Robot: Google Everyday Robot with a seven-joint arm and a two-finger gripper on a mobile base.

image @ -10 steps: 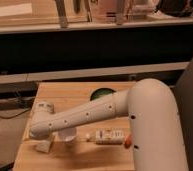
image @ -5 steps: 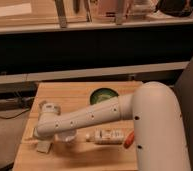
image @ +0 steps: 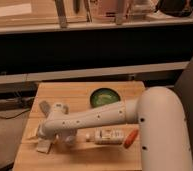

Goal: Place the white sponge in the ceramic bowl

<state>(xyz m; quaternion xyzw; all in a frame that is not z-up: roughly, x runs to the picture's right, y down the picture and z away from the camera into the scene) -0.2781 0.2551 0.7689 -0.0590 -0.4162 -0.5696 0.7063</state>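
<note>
My gripper (image: 41, 136) hangs low over the front left corner of the wooden table (image: 75, 97), and I cannot tell whether it is clenched or released. The white sponge (image: 42, 146) seems to lie right under it, well apart from the green bowl (image: 105, 96) near the table's back edge. A white bottle (image: 107, 135) lies on its side in front of the bowl.

Tool (image: 42, 137) left on table (image: 80, 94), mostly hidden by arm (image: 97, 119)
</note>
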